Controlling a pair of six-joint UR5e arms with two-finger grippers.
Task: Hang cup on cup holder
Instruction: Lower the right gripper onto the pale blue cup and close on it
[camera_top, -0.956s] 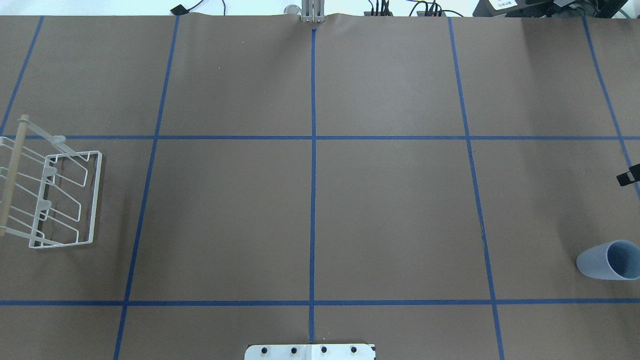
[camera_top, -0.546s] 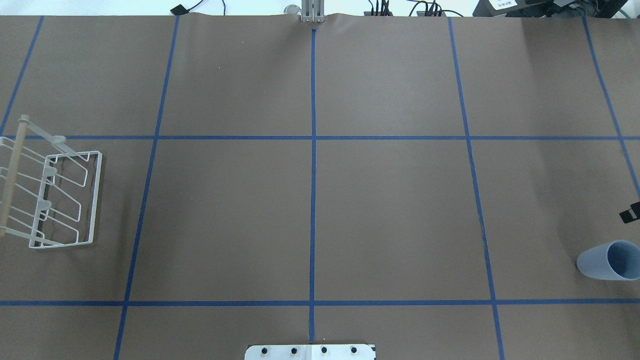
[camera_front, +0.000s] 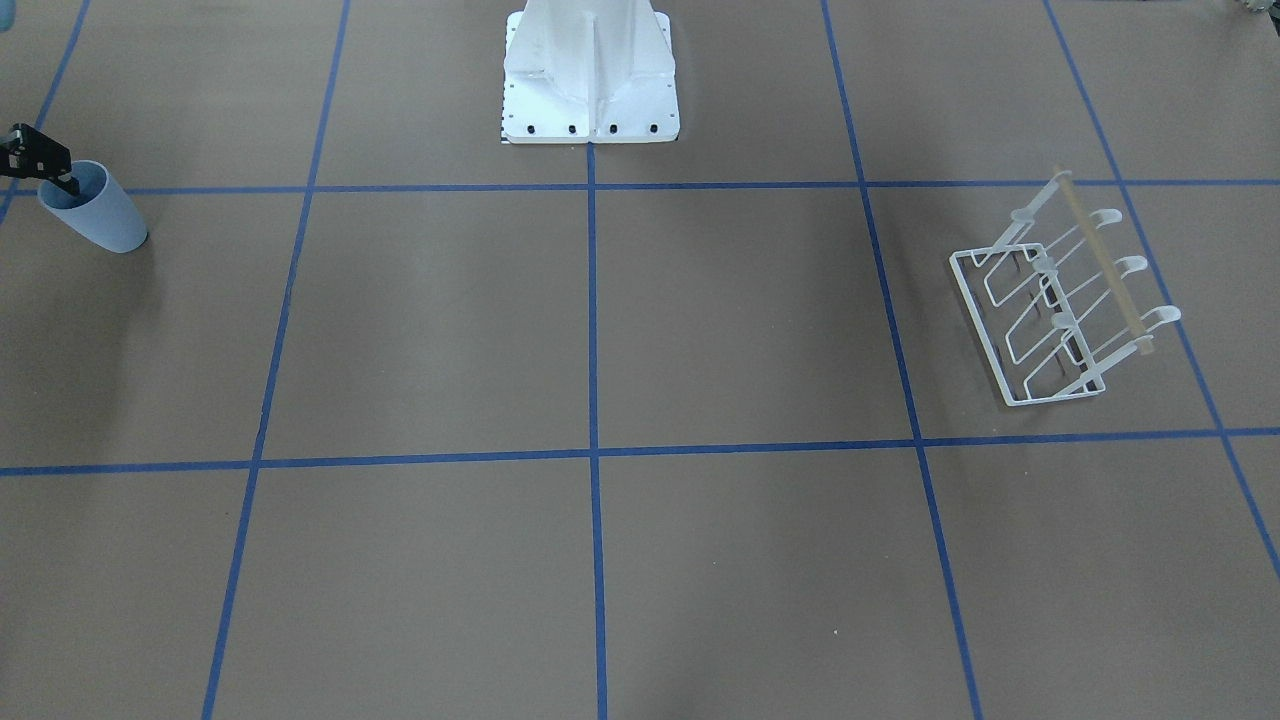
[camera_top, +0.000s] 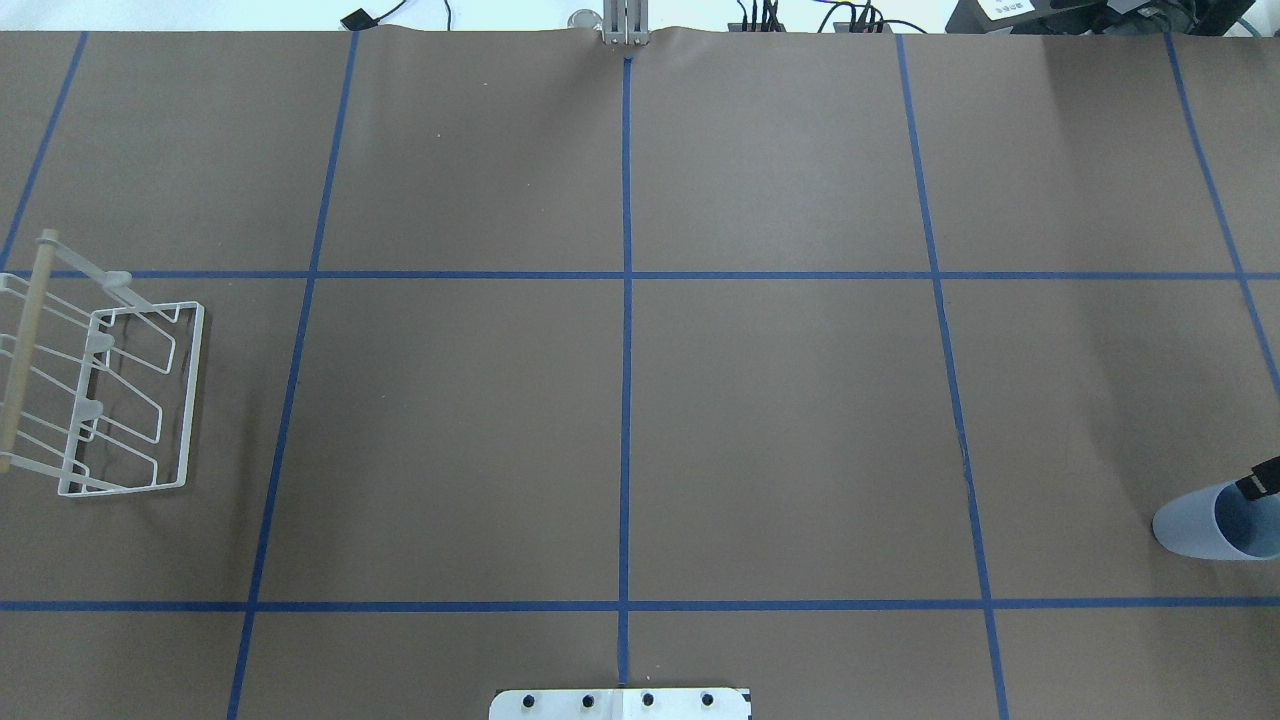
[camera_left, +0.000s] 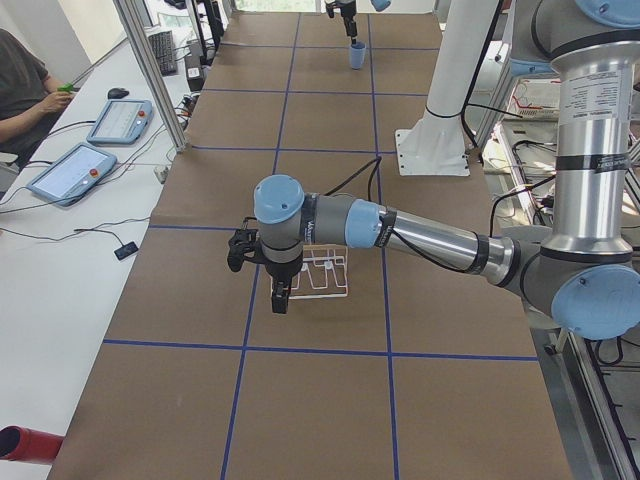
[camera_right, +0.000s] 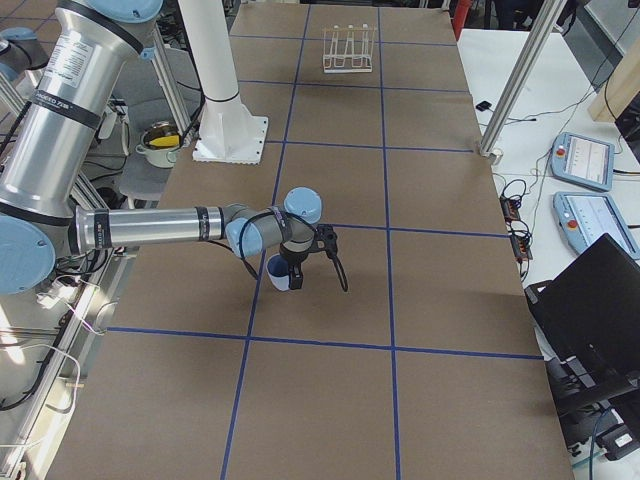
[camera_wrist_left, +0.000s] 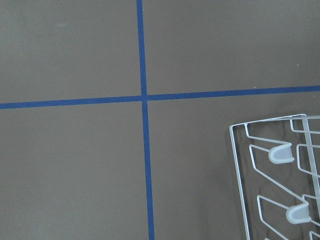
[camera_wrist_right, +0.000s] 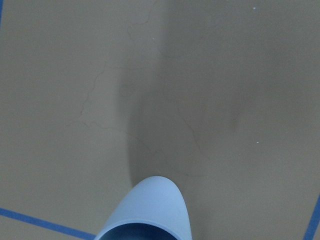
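Note:
The light blue-grey cup (camera_top: 1205, 522) stands upright near the table's right edge, also in the front view (camera_front: 98, 216), the right side view (camera_right: 279, 272) and the right wrist view (camera_wrist_right: 150, 207). One black finger of my right gripper (camera_top: 1262, 485) shows at the frame edge, right at the cup's rim; in the front view it (camera_front: 40, 165) hangs over the rim. I cannot tell its state. The white wire cup holder (camera_top: 110, 400) stands at the far left, also in the front view (camera_front: 1060, 310). My left gripper (camera_left: 280, 295) hovers beside it; its state is unclear.
The white robot pedestal (camera_front: 590, 80) stands at the middle of the robot's side. Blue tape lines grid the brown table. An operator (camera_left: 20, 90) and tablets (camera_left: 75, 170) sit beyond the far edge. Cables and plugs (camera_top: 800, 20) lie along that edge.
My right gripper's finger has moved toward the robot's side, from well clear of the cup to its rim. The cup and the cup holder have not moved.

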